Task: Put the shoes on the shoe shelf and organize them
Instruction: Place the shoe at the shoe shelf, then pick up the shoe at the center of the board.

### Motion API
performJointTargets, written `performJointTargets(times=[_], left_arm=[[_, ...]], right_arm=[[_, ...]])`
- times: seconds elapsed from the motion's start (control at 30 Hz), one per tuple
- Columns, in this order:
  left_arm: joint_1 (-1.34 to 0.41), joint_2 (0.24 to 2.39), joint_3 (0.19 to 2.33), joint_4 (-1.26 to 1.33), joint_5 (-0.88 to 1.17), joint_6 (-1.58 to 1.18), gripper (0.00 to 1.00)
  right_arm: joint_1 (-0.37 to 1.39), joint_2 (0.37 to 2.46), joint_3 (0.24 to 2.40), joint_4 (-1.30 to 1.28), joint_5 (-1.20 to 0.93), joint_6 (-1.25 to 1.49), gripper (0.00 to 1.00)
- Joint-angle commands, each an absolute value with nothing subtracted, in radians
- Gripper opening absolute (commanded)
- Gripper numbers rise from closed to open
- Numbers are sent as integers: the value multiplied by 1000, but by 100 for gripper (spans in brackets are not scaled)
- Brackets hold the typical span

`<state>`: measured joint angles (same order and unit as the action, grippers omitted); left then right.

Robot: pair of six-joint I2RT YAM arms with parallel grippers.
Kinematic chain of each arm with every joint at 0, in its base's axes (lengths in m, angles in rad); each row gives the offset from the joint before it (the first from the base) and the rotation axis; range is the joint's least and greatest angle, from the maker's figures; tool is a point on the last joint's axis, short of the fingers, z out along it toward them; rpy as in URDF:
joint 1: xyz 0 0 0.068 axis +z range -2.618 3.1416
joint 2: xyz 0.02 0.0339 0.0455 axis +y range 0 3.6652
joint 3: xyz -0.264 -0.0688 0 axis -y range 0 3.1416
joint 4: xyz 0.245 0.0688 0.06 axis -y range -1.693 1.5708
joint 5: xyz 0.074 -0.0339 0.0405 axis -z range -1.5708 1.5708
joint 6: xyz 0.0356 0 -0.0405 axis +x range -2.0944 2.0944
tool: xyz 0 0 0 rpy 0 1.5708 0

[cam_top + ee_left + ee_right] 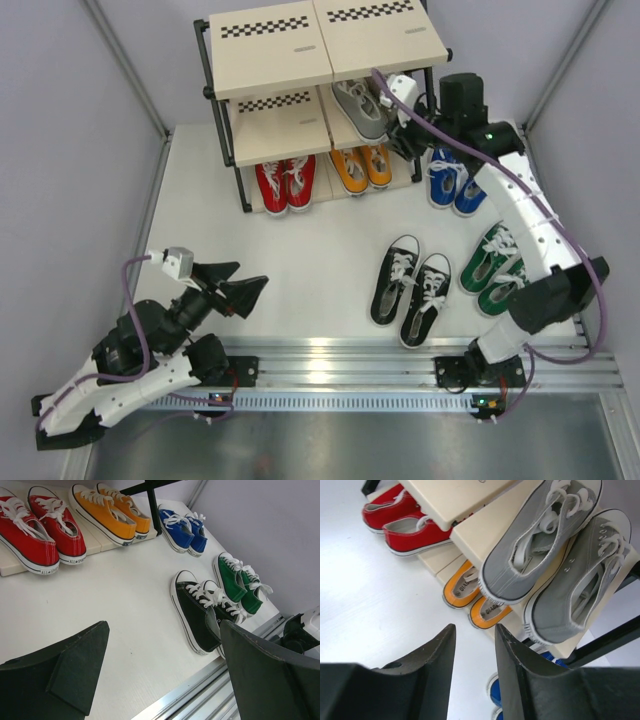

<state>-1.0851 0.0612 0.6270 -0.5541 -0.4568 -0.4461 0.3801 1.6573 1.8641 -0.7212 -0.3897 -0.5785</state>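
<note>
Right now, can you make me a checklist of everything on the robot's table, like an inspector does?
Surface: white table, bare between the shoes.
Job's things: shoe shelf holds the red pair and orange pair on its bottom tier and the grey pair on the middle tier; the blue pair, green pair and black pair stand on the table.
Clutter: nothing seen.
Grippers: left gripper wide open, empty; right gripper slightly open, empty, by the grey pair.
Cables: purple cable along each arm.
Surroundings: grey walls; metal rail at the near edge.
</note>
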Motion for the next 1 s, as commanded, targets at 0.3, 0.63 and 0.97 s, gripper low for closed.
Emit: performJointTargets(times=[0.3,0.63,0.97], left_arm=[[-1083,516,519,-270,-304,-557,95],[-1095,1142,679,47,-192,-486,84],[-1178,1494,839,224,-250,-479,81]], right_arm=[[195,1030,1113,-588,-819,-598,65],[-60,865,870,-549,-985,-535,77],[-101,865,859,-558,-1005,-532,77]])
